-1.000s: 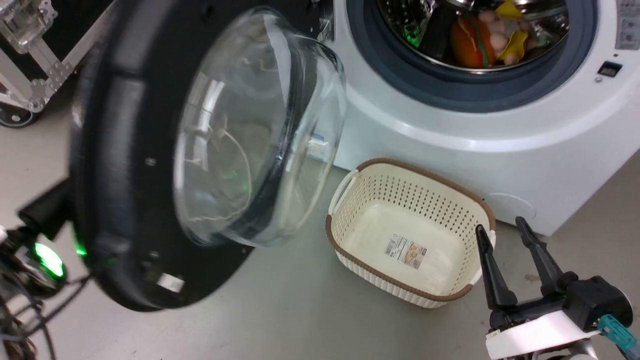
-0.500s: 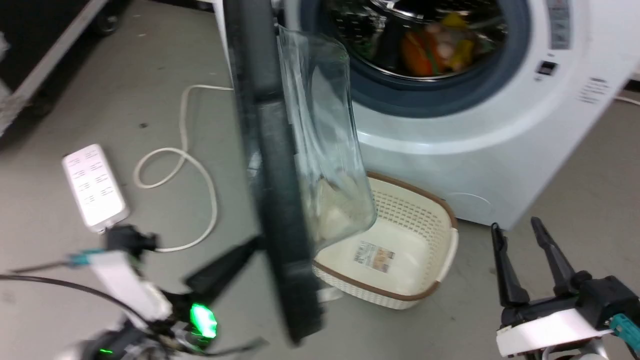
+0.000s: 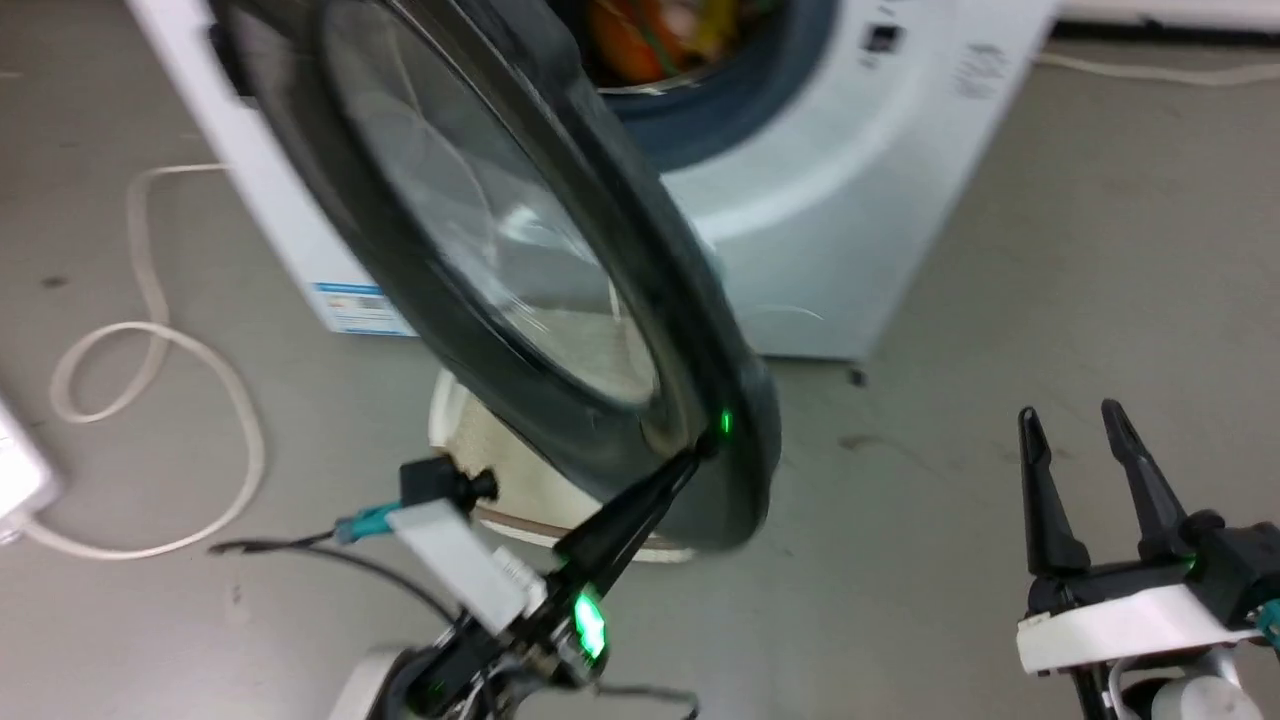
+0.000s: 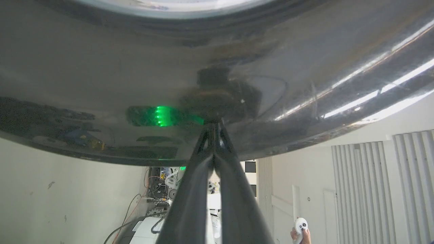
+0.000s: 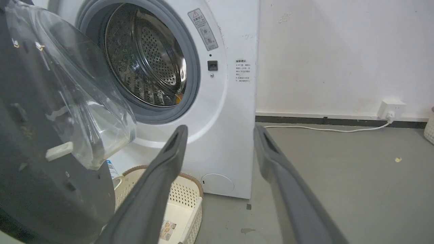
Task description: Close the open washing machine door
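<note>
Head view: washing machine door partly open, rim touching the tips of the left gripper, jaws pressed together; right gripper spread, empty. Left wrist view: glossy frame right at those tips. Right wrist view: door left of the spread jaws. May skid off the slick curve if pushed obliquely.

The washing machine door, top cut off, hides most of the basket.
</note>
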Available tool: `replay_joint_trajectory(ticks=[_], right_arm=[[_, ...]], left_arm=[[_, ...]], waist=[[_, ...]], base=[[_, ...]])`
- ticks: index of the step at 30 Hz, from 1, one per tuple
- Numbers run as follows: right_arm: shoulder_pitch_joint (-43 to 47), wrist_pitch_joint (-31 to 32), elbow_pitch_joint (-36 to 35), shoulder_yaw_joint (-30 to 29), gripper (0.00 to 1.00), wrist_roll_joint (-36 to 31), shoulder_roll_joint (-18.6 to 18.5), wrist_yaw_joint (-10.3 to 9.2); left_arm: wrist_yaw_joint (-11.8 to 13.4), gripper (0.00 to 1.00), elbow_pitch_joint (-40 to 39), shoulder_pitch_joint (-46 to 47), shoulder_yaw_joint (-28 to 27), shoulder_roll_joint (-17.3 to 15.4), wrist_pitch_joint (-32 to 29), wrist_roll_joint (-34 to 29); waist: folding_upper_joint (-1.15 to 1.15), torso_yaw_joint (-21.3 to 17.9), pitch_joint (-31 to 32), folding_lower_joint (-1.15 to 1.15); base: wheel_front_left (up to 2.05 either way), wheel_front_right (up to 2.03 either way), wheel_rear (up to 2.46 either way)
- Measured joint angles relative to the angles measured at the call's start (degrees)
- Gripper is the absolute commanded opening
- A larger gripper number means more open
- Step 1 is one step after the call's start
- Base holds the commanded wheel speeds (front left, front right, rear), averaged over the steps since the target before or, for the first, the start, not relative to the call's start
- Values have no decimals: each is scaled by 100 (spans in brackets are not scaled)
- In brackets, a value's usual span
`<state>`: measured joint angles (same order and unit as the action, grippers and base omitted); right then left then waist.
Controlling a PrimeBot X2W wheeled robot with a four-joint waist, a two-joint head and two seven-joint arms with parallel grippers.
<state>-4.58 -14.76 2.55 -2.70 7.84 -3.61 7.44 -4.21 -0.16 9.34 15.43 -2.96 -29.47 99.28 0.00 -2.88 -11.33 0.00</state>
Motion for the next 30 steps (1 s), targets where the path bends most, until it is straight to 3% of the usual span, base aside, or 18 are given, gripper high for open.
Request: replay_joint_trajectory(ticks=[7, 16, 25, 30], right_arm=[[-216, 0, 52, 35, 100, 138, 12, 0], [-309, 0, 171, 161, 100, 325, 46, 0], [-328, 0, 226, 187, 100, 393, 49, 0], [-325, 0, 208, 118, 100, 377, 53, 0]], left_arm=[[-171, 0, 872, 1048, 520, 7, 1249, 169], [-250, 0, 2271, 2838, 737, 14, 3107, 348], [-297, 0, 3117, 3645, 854, 8, 3994, 892], [-300, 0, 2940, 3613, 1104, 16, 4007, 581]], waist=[[0, -716, -379, 1], [0, -1609, -822, 1], [0, -1839, -924, 1], [0, -1680, -815, 1]], base=[[0, 0, 0], [0, 0, 0], [0, 0, 0], [0, 0, 0]])
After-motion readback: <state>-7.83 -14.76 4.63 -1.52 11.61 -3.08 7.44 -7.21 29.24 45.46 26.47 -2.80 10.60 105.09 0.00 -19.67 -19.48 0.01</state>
